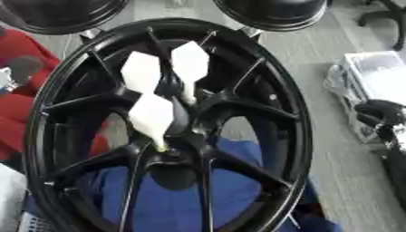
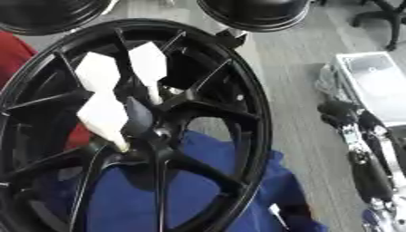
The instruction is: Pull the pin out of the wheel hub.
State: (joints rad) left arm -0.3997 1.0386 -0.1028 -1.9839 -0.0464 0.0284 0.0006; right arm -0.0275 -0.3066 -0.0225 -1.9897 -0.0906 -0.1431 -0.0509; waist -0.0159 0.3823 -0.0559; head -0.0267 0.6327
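My right hand (image 2: 349,118) hangs at the right edge, dark and partly cut off; I cannot tell how its fingers are set. My left hand shows at the left edge of the left eye view. The black wheel hub (image 1: 273,97) stands well to the left of my right hand. Three white pins (image 1: 151,115) sit around its centre, untouched. Blue cloth (image 2: 214,149) lies behind the spokes.

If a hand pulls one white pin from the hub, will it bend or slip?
The white pin looks thick and angular, so probably stiff. Its smooth faceted head may be somewhat slippery. The black wheel looks large and probably stays put.
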